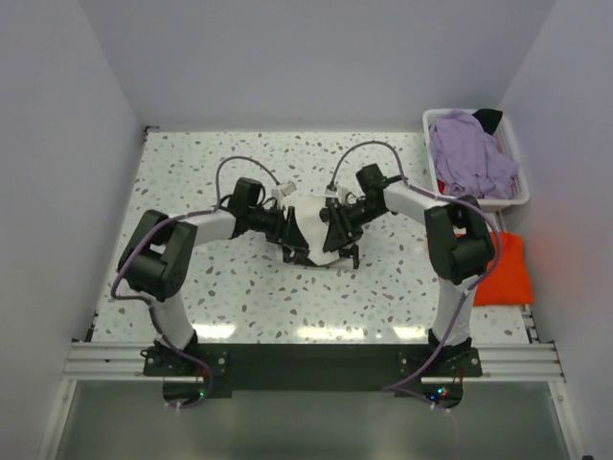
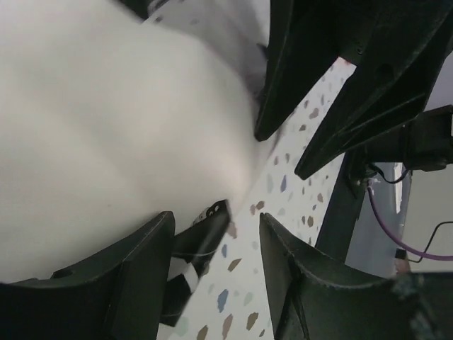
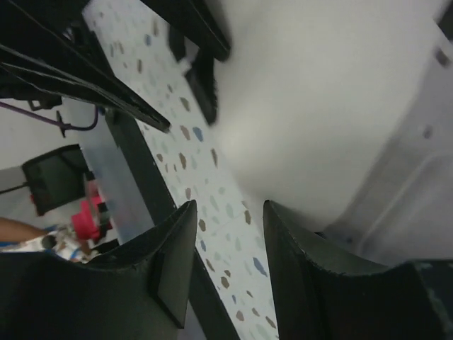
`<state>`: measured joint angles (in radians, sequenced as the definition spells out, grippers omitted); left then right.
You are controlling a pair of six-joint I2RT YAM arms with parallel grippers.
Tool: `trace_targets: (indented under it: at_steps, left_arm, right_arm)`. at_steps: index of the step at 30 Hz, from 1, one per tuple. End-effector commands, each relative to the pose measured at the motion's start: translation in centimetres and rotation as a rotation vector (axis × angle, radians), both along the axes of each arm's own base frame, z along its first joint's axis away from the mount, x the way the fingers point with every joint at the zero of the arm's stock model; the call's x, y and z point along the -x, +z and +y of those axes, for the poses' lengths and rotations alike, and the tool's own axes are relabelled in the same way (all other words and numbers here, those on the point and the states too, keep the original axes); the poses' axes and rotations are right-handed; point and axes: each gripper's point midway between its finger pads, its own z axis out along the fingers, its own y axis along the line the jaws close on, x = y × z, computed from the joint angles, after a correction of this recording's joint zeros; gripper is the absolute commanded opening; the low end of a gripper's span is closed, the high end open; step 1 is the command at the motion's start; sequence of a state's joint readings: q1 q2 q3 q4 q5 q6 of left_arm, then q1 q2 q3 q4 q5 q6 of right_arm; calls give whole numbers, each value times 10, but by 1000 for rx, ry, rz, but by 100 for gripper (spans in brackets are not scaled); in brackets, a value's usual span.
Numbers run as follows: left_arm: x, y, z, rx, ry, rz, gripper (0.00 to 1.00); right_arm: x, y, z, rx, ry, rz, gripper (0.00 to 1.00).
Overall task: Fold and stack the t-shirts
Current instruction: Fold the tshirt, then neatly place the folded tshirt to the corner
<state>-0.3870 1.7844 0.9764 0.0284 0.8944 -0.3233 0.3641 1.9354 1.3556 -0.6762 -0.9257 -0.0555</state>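
A folded cream-white t-shirt [image 1: 309, 218] lies mid-table between my two grippers. My left gripper [image 1: 292, 247] is low at its left edge, open, with the shirt's black-and-white edge and speckled table between its fingers; in the left wrist view the left gripper [image 2: 216, 219] has the white cloth [image 2: 106, 134] just beyond it. My right gripper [image 1: 337, 244] faces it from the right, also open and holding nothing; in the right wrist view the right gripper [image 3: 230, 207] sits beside the white shirt [image 3: 318, 92]. A lavender t-shirt [image 1: 467, 155] fills the basket. An orange-red t-shirt [image 1: 505, 269] lies at the table's right edge.
The white plastic basket [image 1: 517, 187] stands at the back right corner, with a dark item behind the lavender cloth. Walls close the table on the left, back and right. The black rail [image 1: 306, 359] with both arm bases runs along the near edge.
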Motion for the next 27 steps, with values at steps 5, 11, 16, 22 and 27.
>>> trace_targets:
  at_steps: [5, 11, 16, 22, 27]
  left_arm:
    - [6, -86, 39, -72, 120, 299, 56]
    - [-6, -59, 50, -40, 82, 243, 58]
    - [-18, 9, 55, -85, 39, -110, 59]
    - [-23, 44, -1, -343, -112, -864, 63]
    - [5, 34, -55, -417, -306, -1284, 65]
  right_arm:
    - [18, -93, -35, 163, -126, 285, 44]
    - [-6, -64, -59, 178, -147, 195, 43]
    - [-8, 22, -67, 116, -168, -56, 48]
    - [-23, 26, -95, 173, -443, -184, 54]
    - [-36, 14, -105, 206, -570, -142, 58]
